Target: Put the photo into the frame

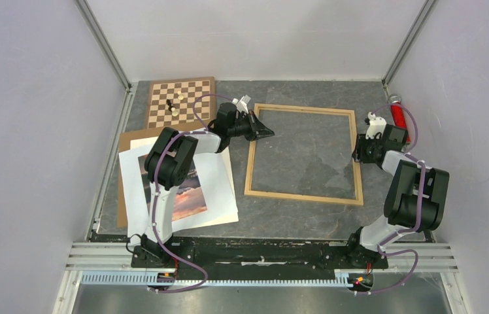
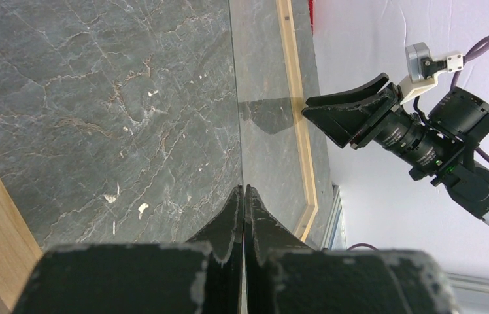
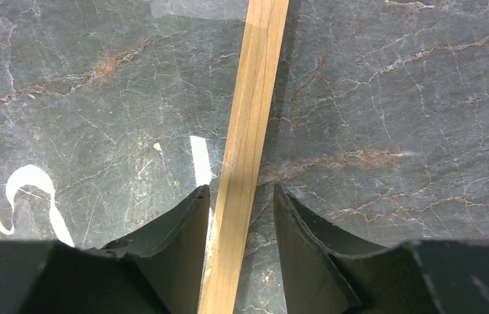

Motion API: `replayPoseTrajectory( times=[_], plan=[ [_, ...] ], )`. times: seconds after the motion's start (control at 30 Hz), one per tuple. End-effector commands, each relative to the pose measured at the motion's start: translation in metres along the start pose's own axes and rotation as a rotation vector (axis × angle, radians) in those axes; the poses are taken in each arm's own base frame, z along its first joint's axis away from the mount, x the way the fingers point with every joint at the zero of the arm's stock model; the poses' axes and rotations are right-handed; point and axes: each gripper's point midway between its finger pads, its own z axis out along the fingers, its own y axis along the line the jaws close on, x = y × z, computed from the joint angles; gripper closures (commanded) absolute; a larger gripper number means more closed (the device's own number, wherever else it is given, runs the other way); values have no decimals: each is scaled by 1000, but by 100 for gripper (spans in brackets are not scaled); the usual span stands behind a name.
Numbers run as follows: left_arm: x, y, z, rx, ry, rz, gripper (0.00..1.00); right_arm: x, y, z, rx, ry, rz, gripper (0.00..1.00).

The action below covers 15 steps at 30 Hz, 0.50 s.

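Only the right wrist view shows the right gripper [image 3: 240, 187] parted astride the frame [image 3: 256, 78]; left gripper [image 2: 243, 189] pressed together.

We see the frame [image 1: 304, 195], thin light wood, lying flat on the gray surface [image 1: 294, 219]. Its right rail runs between the parted right jaws, and the closed left jaws hang just inside its far left corner. The photo [image 1: 189, 199], a sunset print partly hidden from view, lies flat well apart from the left jaws, back toward their base.
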Motion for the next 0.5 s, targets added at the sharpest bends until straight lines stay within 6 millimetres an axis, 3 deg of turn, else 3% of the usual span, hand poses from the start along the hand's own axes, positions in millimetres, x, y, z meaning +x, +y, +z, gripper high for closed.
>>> replayPoseTrajectory(
  times=[0.0,0.47],
  plan=[
    [-26,-24,-1,48,-67,113,98,-23,-7,1,27,-54,-29,56],
    [-30,-24,0,39,-78,123,98,-22,-7,2,29,-49,-30,55]
  ],
)
